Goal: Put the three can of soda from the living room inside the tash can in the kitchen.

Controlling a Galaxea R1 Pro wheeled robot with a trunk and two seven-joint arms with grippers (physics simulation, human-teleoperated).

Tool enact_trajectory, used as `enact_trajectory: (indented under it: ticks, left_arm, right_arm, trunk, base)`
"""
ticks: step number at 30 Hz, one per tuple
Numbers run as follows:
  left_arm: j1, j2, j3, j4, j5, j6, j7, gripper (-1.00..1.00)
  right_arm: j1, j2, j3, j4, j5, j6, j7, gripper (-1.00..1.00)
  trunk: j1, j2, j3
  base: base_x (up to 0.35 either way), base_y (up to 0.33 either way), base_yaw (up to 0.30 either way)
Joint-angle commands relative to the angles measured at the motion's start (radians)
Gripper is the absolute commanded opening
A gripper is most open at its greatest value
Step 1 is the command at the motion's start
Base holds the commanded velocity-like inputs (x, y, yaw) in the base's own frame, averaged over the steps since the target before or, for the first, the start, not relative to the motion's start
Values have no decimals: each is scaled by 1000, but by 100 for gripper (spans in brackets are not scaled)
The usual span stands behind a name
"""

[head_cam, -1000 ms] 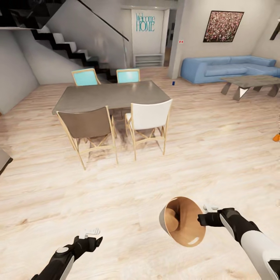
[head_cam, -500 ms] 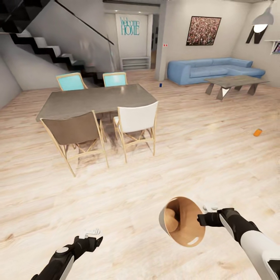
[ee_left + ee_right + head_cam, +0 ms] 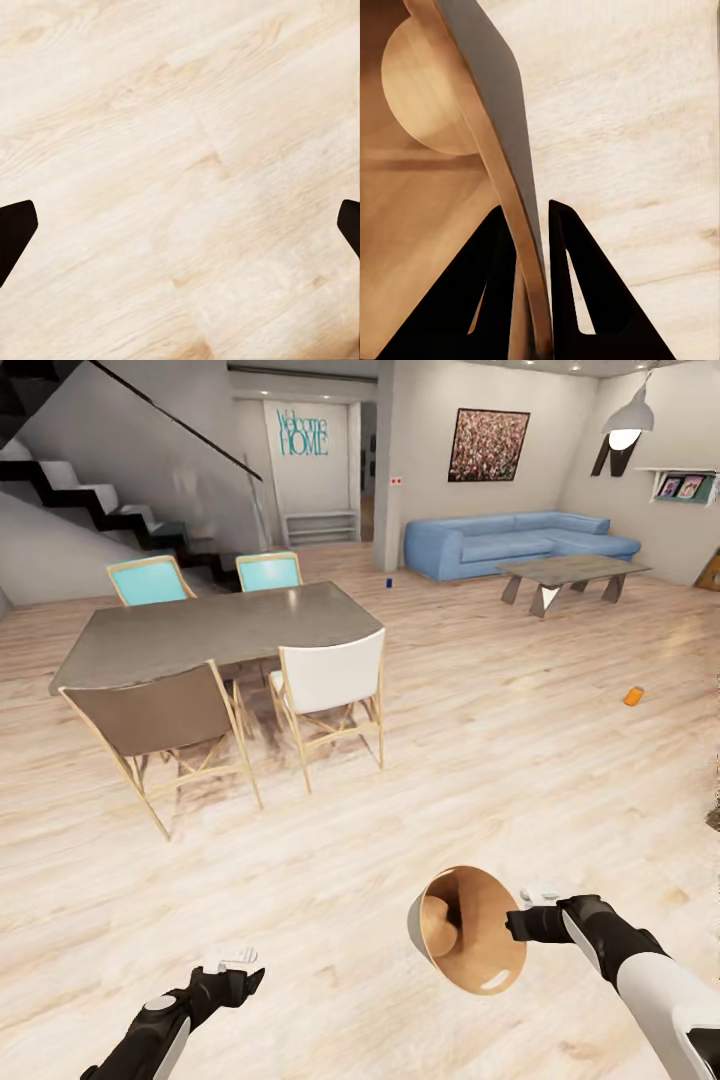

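The tash can (image 3: 465, 942) is tipped on its side above the floor, its brown inside facing me. My right gripper (image 3: 516, 922) is shut on its rim; in the right wrist view the two fingers (image 3: 502, 255) pinch the grey wall (image 3: 495, 97). An orange can of soda (image 3: 633, 696) lies on the wooden floor far right. A blue can (image 3: 390, 581) stands on the floor far off, near the sofa's left end. My left gripper (image 3: 236, 961) hangs low at the left, open and empty, its fingertips (image 3: 15, 232) wide apart over bare floor.
A grey dining table (image 3: 210, 625) with several chairs stands ahead on the left, with stairs (image 3: 90, 500) behind it. A blue sofa (image 3: 510, 540) and a low coffee table (image 3: 570, 570) are at the back right. Open wooden floor lies between me and the orange can.
The whole picture has shifted left, so the camera has turned right; the orange can and the lamp have come further into view. Both arms and the bin keep their pose.
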Motion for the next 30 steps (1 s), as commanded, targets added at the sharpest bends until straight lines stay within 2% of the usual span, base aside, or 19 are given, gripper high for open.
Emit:
enact_trajectory:
  ticks: [1,7,24,30]
  left_arm:
    - [0,0,0,0,0,0,0,100]
    - [0,-1,-1,0,-1,-1,1,100]
    - [0,-2,-2,3,-1,-2,1,100]
    - [0,-2,-2,3,-1,-2,1,100]
  right_arm:
    - [0,0,-4,-1,-16,4,4,-100]
    - [0,2,-3,-1,-16,4,4,-100]
    - [0,6,-2,-1,-16,4,4,-100]
    - [1,6,-2,-1,-16,4,4,-100]
  trunk:
    - [0,0,1]
    - [0,0,6]
    - [0,0,24]
    - [0,0,31]
  base:
    - [268,189,-222]
    - [265,62,-223]
    - [210,-207,-202]
    - [235,-73,-193]
